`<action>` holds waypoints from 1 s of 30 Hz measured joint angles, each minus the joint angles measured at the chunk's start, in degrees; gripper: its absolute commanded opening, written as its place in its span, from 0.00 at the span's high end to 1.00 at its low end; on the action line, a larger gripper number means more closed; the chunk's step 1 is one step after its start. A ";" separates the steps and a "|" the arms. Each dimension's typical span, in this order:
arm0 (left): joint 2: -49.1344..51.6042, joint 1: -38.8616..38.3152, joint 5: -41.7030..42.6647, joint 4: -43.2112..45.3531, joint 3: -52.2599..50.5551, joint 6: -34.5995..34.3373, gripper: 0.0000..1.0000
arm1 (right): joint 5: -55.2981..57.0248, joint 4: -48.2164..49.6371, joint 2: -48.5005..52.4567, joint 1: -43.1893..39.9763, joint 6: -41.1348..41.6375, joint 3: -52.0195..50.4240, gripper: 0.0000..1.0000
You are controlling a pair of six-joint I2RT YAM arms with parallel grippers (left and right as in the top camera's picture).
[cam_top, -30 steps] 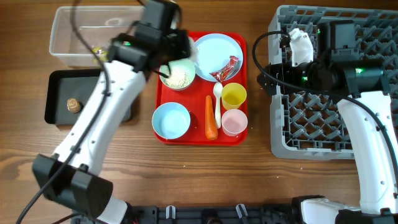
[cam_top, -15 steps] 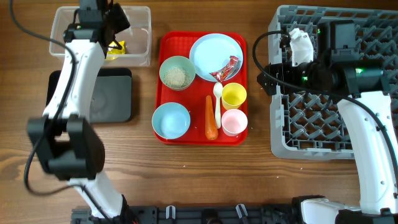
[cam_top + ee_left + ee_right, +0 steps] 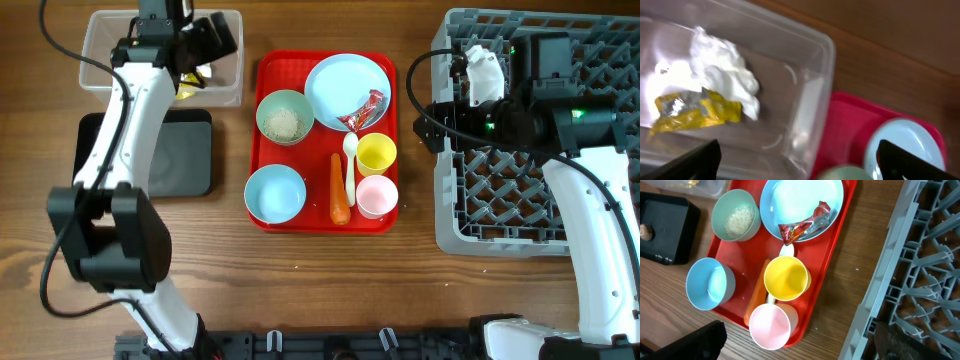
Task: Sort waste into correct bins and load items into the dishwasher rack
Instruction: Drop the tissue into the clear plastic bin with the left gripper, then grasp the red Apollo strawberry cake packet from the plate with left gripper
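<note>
red tray (image 3: 315, 155) | yel cup (image 3: 376, 154) | pink cup (image 3: 376, 195) | orange carrot (image 3: 339, 190) | grey rack (image 3: 480, 215) | blk bin (image 3: 185, 155)

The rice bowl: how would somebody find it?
Seen from overhead, find the red tray mid-table. A green and a blue bowl sit along its left side; the rice bowl is the upper one, beside the plate. Only it holds white rice; the lower bowl is empty.

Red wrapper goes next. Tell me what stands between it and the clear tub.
The bowl of rice sits roughly between the red wrapper and the clear tub; the left gripper hangs over the tub.
</note>
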 measured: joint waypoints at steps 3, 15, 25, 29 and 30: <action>-1.31 -2.97 2.93 -7.15 0.11 0.15 0.00 | 0.00 0.17 0.00 0.00 0.07 0.00 0.03; -0.76 -17.77 5.46 -6.56 0.11 7.02 0.01 | -0.02 0.57 0.94 0.00 1.31 0.00 0.03; 12.00 -22.99 10.25 5.46 0.09 16.26 0.00 | 0.00 0.57 1.07 0.00 1.73 0.00 0.03; 15.30 -23.91 10.84 7.45 0.09 17.42 0.01 | 0.00 0.57 1.07 0.00 1.75 0.00 0.03; 15.80 -24.13 10.86 7.58 0.09 17.59 0.01 | 0.00 0.57 1.07 0.00 1.75 0.00 0.02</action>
